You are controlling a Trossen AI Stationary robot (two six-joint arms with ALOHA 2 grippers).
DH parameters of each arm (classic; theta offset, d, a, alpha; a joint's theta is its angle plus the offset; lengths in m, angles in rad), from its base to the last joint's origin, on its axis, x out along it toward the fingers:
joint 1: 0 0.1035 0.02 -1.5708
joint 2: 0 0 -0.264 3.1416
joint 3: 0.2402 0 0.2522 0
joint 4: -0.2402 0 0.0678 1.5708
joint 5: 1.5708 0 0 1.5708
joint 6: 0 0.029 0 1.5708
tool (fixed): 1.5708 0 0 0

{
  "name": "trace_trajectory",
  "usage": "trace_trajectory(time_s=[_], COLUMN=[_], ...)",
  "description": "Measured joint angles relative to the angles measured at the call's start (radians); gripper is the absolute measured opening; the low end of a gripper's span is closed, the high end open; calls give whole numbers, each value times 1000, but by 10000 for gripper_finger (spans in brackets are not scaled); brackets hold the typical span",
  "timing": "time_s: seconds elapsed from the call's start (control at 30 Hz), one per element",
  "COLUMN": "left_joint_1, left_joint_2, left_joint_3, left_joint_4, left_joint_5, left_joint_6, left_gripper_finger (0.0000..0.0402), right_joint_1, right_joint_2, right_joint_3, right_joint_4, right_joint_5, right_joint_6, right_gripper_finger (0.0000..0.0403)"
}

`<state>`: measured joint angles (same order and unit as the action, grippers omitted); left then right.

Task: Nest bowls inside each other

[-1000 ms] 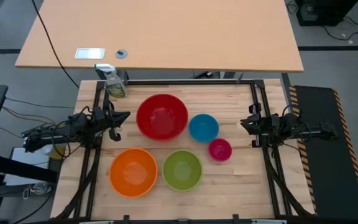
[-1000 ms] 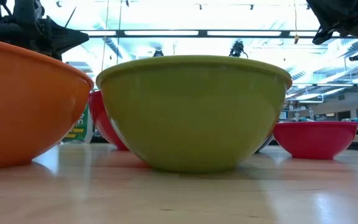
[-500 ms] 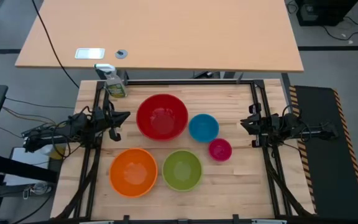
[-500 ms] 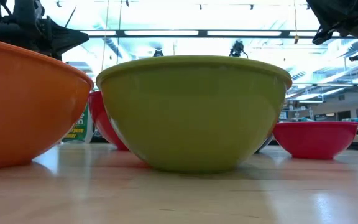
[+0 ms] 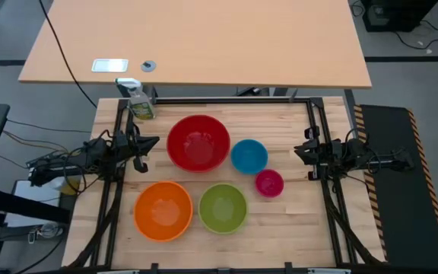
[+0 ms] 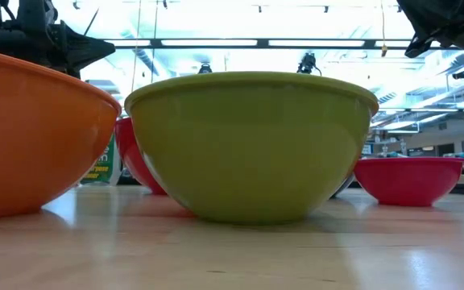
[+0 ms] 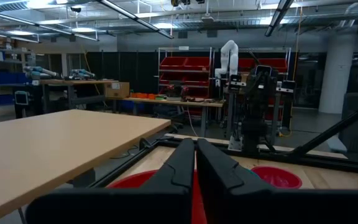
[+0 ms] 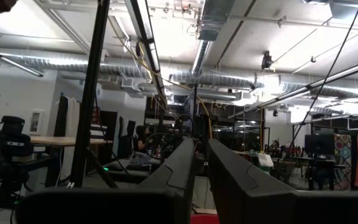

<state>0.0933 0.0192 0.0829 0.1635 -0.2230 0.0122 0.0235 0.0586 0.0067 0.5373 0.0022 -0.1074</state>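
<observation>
Bowls sit apart on your wooden desk [image 5: 287, 221], five of them, none nested yet. In the overhead picture the red bowl [image 5: 198, 142] lies at upper centre, with the blue bowl [image 5: 249, 156] just to its right and the small pink bowl [image 5: 269, 183] lower right of the blue one. Along the lower part of the frame you have the orange bowl [image 5: 163, 210] on the left and the green bowl [image 5: 223, 208] just beside it on the right; their rims look close, but you cannot tell from here whether they touch. All five stand upright, open side up.

From the desk-level camera the green bowl fills the middle of the picture, the orange one cuts in at the left edge, and the pink one shows at the right.

A spray bottle [image 5: 141, 104] stands at the upper left corner of the desk, above and left of the red bowl.

Your left pincer [image 5: 149, 143] hangs at the left side of the desk, level with the red bowl and clear of it, fingers clenched on nothing. Your right pincer [image 5: 300, 151] waits at the right edge, across from the blue bowl, its fingers nearly together with a narrow gap and nothing between them.
</observation>
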Motion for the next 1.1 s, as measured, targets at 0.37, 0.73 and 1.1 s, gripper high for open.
trace_trajectory(time_s=[0.37, 0.73, 1.1], left_joint_1=[0, 0, 0], left_joint_2=[0, 0, 0], left_joint_3=[0, 0, -1], left_joint_4=[0, 2, 82], left_joint_5=[0, 0, -9], left_joint_6=[0, 23, -75], left_gripper_finger=[23, 23, 23], right_joint_1=[0, 0, 0], right_joint_2=[0, 0, 0], right_joint_3=[0, 0, 0], right_joint_4=[0, 0, 169], right_joint_5=[0, 0, 166], right_joint_6=[0, 0, 58], right_gripper_finger=[55, 55, 55])
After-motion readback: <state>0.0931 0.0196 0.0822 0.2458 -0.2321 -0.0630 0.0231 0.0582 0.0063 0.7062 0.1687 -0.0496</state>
